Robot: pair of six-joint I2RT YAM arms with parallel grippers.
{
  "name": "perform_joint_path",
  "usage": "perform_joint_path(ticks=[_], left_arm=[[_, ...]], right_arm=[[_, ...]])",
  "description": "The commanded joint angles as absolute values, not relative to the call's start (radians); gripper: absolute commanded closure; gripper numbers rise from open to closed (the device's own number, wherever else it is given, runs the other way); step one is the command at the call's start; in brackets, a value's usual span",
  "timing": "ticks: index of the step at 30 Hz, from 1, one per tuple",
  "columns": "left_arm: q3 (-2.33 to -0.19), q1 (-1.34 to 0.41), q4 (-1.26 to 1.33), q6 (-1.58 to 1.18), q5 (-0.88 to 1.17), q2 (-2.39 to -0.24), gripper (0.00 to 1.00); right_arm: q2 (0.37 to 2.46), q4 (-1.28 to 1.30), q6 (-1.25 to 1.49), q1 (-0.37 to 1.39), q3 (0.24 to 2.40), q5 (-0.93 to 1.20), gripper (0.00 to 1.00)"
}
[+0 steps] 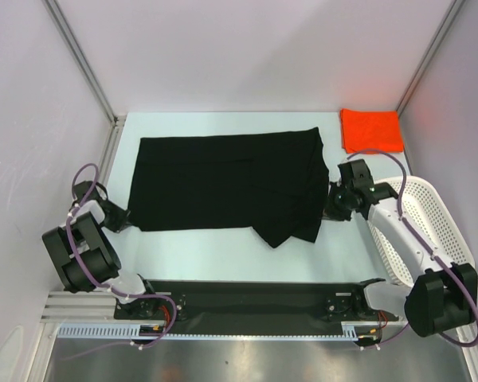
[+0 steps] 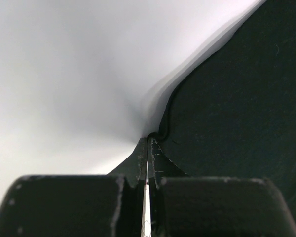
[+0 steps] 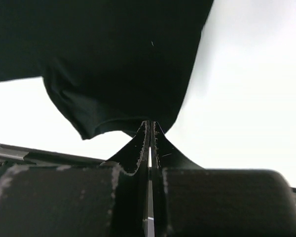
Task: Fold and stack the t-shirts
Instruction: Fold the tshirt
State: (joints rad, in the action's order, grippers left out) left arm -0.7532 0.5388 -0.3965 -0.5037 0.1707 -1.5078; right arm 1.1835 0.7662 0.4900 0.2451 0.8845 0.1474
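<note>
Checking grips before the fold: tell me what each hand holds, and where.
Both pinch the black t-shirt: left hand on its left edge by the near corner, right hand on its right edge.

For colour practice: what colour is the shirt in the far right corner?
The shirt is orange-red; top external view.
</note>
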Motion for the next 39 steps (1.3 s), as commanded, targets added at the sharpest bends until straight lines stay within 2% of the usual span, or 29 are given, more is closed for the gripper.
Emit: perform_joint_path(ticks=[1, 10, 18, 30, 39], left_arm=[[-0.759, 0.523, -0.396, -0.474, 0.161, -1.463, 1.0], [-0.896, 0.465, -0.448, -0.506, 0.138, -1.47, 1.0], [-1.046, 0.454, -0.46, -0.583, 0.16, -1.557, 1.0], [-1.212, 0.399, -0.453, -0.603, 0.155, -1.732, 1.0], [-1.38, 0.396, -0.479, -0.638, 0.126, -1.837, 1.0]], right_arm=[[1.219, 0.773, 0.431, 0.247, 1.021, 0.086, 1.0], [1.48, 0.781, 0.327, 0.213, 1.386, 0.06, 1.0], [1.701, 0.782, 0.284, 0.16, 1.693, 0.083, 1.0], [1.913, 0.709, 0.255, 0.147, 1.893, 0.132, 1.0], [2.132, 0.779, 0.252, 0.149, 2.195, 0.21, 1.0]])
